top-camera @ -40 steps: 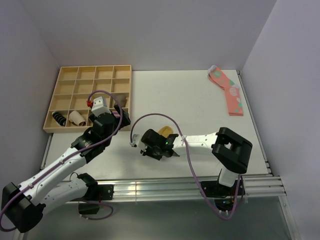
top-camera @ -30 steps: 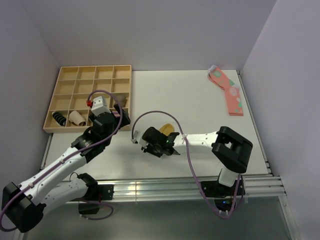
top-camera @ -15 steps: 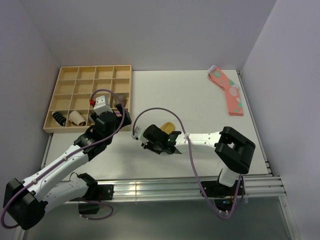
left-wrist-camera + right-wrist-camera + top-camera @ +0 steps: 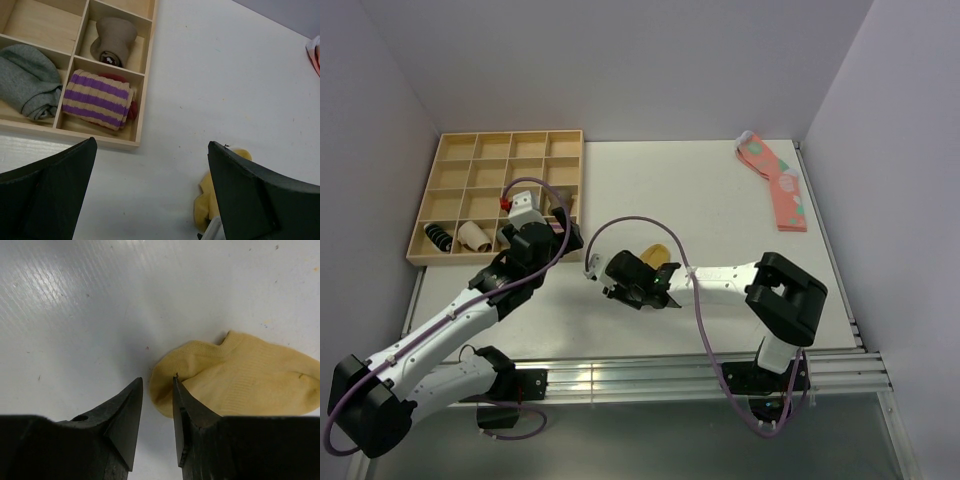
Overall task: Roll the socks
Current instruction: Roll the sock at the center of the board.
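A mustard-yellow sock lies flat on the white table; it also shows in the top view and at the bottom of the left wrist view. My right gripper hovers low over the sock's rounded left end. Its jaws stand a narrow gap apart, the right fingertip over the sock's edge and the left one over bare table. It holds nothing. In the top view my right gripper is just in front of the sock. My left gripper is wide open and empty, left of the sock, near the tray's corner.
A wooden compartment tray stands at the back left. It holds a grey sock, a purple-striped roll and a brown roll. Pink spotted socks lie at the back right. A purple cable arcs over my right arm.
My right gripper has shifted slightly away from me, toward the sock's end. My left gripper has edged a little toward the tray. The sock has also shifted slightly away from me.
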